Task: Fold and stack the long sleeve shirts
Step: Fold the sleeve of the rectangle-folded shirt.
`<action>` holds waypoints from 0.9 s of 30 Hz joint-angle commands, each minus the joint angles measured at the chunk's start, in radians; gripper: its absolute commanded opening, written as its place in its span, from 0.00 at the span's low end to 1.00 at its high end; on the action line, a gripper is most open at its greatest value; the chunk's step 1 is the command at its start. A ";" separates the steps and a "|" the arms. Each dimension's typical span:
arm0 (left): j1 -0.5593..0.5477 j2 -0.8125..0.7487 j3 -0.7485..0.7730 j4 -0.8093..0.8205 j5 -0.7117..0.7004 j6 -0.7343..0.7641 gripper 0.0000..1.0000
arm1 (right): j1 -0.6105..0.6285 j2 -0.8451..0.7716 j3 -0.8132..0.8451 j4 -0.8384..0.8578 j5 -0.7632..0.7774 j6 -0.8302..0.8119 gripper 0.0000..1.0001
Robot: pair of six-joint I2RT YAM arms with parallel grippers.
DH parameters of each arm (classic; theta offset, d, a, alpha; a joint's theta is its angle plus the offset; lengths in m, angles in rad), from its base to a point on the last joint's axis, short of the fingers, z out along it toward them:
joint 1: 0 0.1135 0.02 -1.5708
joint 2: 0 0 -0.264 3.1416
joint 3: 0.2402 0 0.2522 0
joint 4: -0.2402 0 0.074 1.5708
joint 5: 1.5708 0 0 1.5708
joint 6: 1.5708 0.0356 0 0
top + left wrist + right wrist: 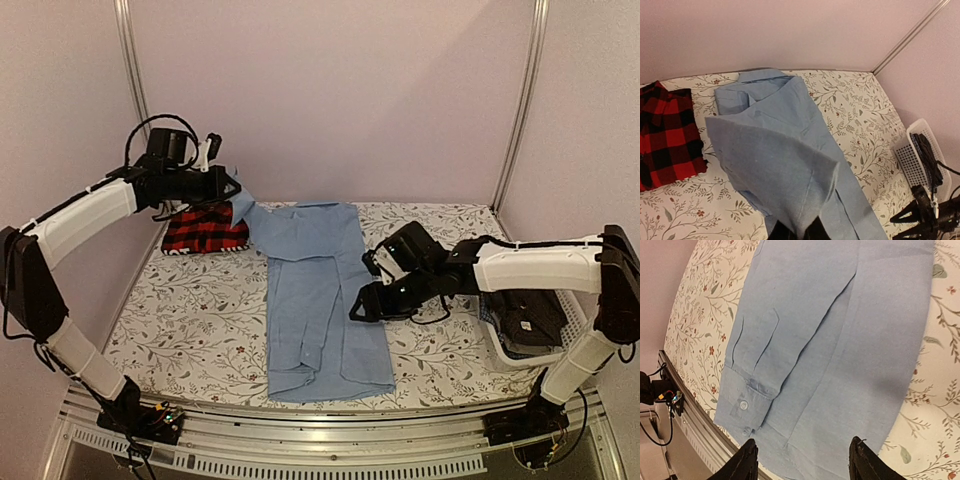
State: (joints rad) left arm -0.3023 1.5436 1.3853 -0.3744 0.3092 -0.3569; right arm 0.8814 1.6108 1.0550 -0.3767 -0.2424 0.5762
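Observation:
A light blue long sleeve shirt (320, 300) lies lengthwise in the middle of the table, its sides folded in and a sleeve cuff (742, 400) near the front edge. My left gripper (230, 186) is raised at the far left, shut on the end of that shirt's other sleeve, so the cloth hangs from the jaws (800, 234). My right gripper (360, 308) hovers over the shirt's right edge, open, with nothing between its fingers (804, 455). A folded red-and-black plaid shirt (205, 230) lies at the far left, below the left gripper.
A white plastic basket (572, 318) holding dark clothing stands at the right edge of the table, beside the right arm. The floral table cover (180, 320) shows on both sides of the blue shirt. A metal rail (695, 425) runs along the front edge.

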 commanded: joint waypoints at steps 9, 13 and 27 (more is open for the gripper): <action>-0.292 0.213 0.083 -0.043 0.170 0.130 0.05 | -0.146 -0.086 0.056 -0.004 0.317 -0.069 0.68; -0.357 0.292 0.128 -0.104 0.179 0.156 0.05 | -0.169 -0.061 0.065 0.000 0.319 -0.088 0.68; -0.456 0.399 0.199 -0.239 0.229 0.201 0.05 | -0.177 -0.017 0.048 0.013 0.320 -0.088 0.69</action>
State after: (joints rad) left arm -0.7334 1.9266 1.5478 -0.5701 0.5121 -0.1802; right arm 0.7109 1.5768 1.0939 -0.3775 0.0586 0.4961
